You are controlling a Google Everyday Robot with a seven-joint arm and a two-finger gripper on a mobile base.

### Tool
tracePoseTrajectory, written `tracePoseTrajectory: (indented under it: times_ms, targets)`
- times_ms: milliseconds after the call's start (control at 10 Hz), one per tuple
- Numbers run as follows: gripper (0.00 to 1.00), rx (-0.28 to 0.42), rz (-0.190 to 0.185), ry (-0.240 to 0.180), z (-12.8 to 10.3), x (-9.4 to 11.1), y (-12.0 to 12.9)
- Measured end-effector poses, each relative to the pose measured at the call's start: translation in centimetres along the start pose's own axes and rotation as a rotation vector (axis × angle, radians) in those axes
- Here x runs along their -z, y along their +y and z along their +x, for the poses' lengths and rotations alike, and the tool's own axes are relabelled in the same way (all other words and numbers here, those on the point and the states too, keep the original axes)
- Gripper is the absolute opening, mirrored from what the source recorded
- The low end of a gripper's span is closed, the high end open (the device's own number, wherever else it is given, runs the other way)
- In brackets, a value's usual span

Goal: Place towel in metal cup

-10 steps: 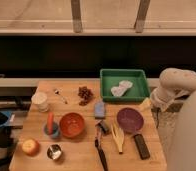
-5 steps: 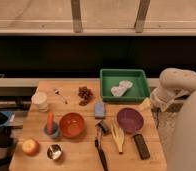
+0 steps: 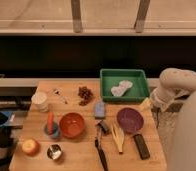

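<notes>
Towel (image 3: 121,89), pale and crumpled, lies inside the green tray (image 3: 107,75) at about 1 o'clock on the wooden table (image 3: 81,156), near the tray's middle. Well apart from it, the metal cup (image 3: 54,151) stands upright at 7 o'clock near the front left corner, just beside a round orange-red fruit (image 3: 30,146) on its 9 o'clock side. An orange bowl (image 3: 72,124) sits at 1 o'clock from the metal cup, with a blue cup (image 3: 51,130) holding a red stick touching or nearly touching the bowl's left rim. A white paper cup (image 3: 39,100) stands at 10 o'clock on the table, and a blue sponge block (image 3: 99,109) lies near the centre. A purple bowl (image 3: 129,120) rests at 3 o'clock. The gripper (image 3: 146,104) hangs at 3 o'clock by the table's right edge, between the tray's front right corner and the purple bowl, its fingers apart and holding nothing
</notes>
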Motion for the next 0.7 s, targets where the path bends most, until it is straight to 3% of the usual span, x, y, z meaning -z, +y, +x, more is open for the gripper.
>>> tracePoseTrajectory:
  times_ms: [700]
  targets:
    - [0.74, 0.001, -0.006, -0.006, -0.11, 0.1, 0.02]
